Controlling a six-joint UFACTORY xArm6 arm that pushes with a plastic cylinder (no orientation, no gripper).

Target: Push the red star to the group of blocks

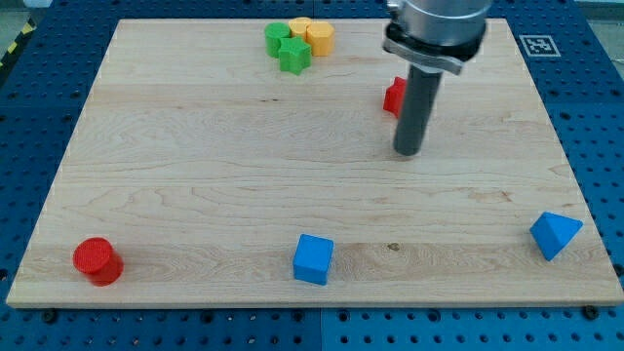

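Note:
The red star (392, 97) lies at the view's upper right of the wooden board, partly hidden behind my rod. My tip (408, 152) stands just below and slightly right of the red star, close to it. The group of blocks sits at the view's top centre: a green block (278, 37), a green star (294, 57), a yellow block (320, 39) and another yellow block (299, 25), all touching. The group is well to the left of and above the red star.
A red cylinder (97, 260) stands at the bottom left. A blue cube (313, 258) sits at the bottom centre. A blue triangular block (555, 234) lies at the bottom right. The wooden board (195, 146) rests on a blue perforated table.

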